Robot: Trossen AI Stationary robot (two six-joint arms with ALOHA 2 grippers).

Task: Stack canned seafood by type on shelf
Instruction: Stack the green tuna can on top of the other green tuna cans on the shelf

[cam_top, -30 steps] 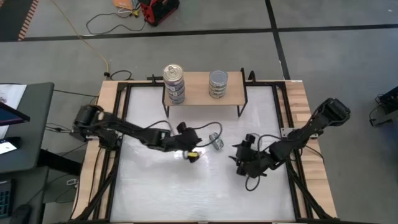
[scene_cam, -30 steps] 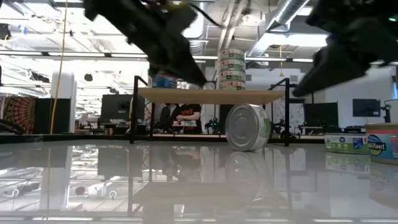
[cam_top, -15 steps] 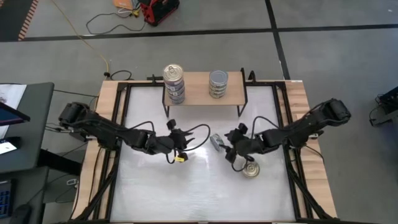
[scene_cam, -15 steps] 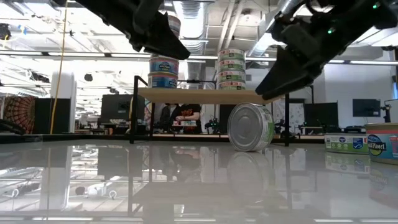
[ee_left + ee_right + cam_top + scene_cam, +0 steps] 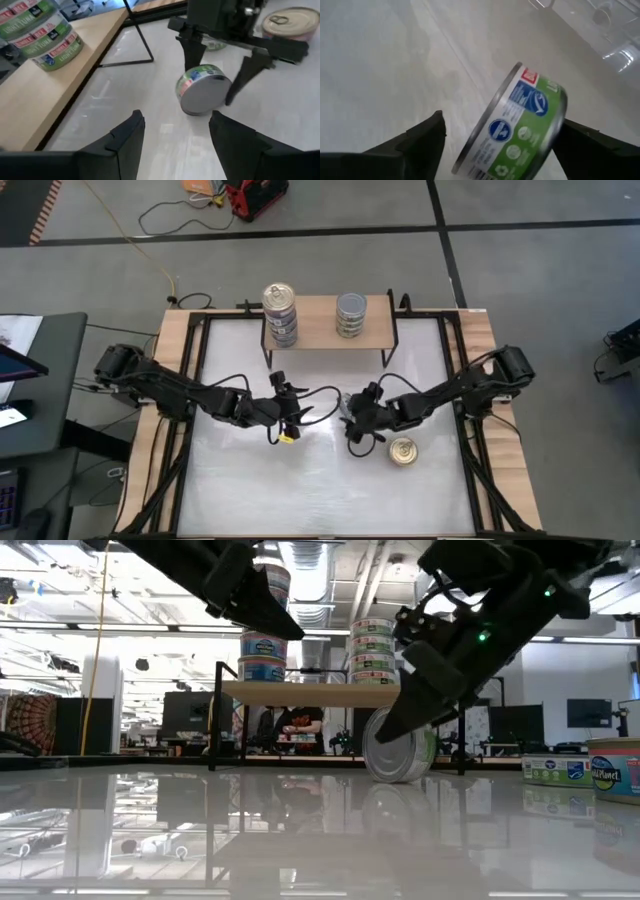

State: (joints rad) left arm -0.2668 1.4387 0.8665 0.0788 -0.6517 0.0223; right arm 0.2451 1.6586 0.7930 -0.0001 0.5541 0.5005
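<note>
Below the shelf (image 5: 325, 320), a green-labelled can (image 5: 400, 745) stands on edge between the right gripper's (image 5: 351, 416) spread fingers. From above it barely shows; the left wrist view shows them straddling it. Nearby, the left gripper (image 5: 290, 411) hangs partly open.

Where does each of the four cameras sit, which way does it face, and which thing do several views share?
High view: above the table, looking straight down; both arms, the shelf, a gold-topped can.
Low view: at tabletop height, looking level toward the shelf; both arms enter from above.
Left wrist view: on the left arm, facing the right gripper; its own fingers at the bottom.
Right wrist view: on the right arm, facing down at the table; its own fingers flank the can.
Shared: the green-labelled can on its edge.
</note>
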